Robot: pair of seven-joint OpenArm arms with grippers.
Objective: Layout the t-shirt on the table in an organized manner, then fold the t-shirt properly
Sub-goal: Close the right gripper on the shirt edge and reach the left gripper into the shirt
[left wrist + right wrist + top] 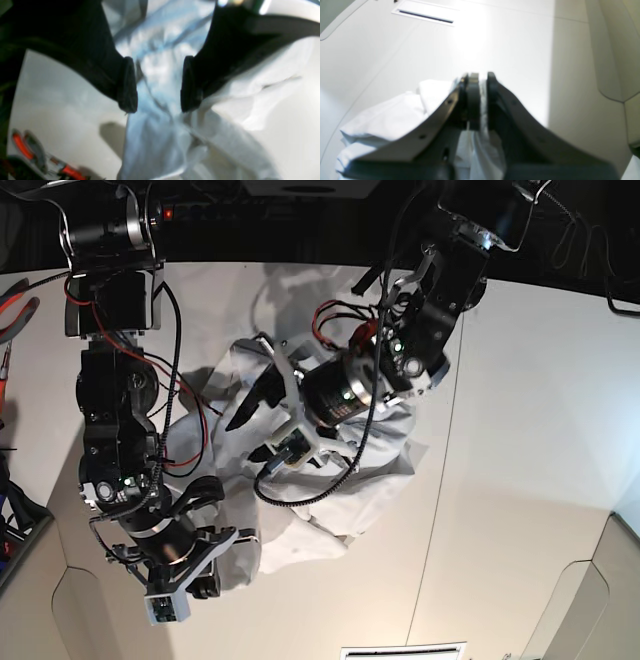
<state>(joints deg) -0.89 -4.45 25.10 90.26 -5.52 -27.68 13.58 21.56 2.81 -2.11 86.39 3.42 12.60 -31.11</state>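
1. Base view shows the t-shirt (350, 480) lying crumpled near the middle of the table (520, 430), bunched into wrinkled folds, one edge reaching toward the near-left arm and the rest spread under the other arm.
2. Left wrist view shows the shirt's cloth running between the black pads of the left gripper (158, 85); the jaws stand wide apart, and no fabric is pinched between them, the pads clear of the cloth on both sides.
3. Right wrist view shows the right gripper (480, 100) with its jaws drawn narrow, a strip of white shirt fabric caught in the slim gap between them and more cloth heaped just left of the fingers.
4. In the base view the right gripper (225, 545) sits at the shirt's lower-left edge, while the left gripper (262, 412) hovers over the shirt's upper part.
5. Red-handled pliers (25, 150) lie on the table beside the shirt, blurred, at the lower left of the left wrist view.
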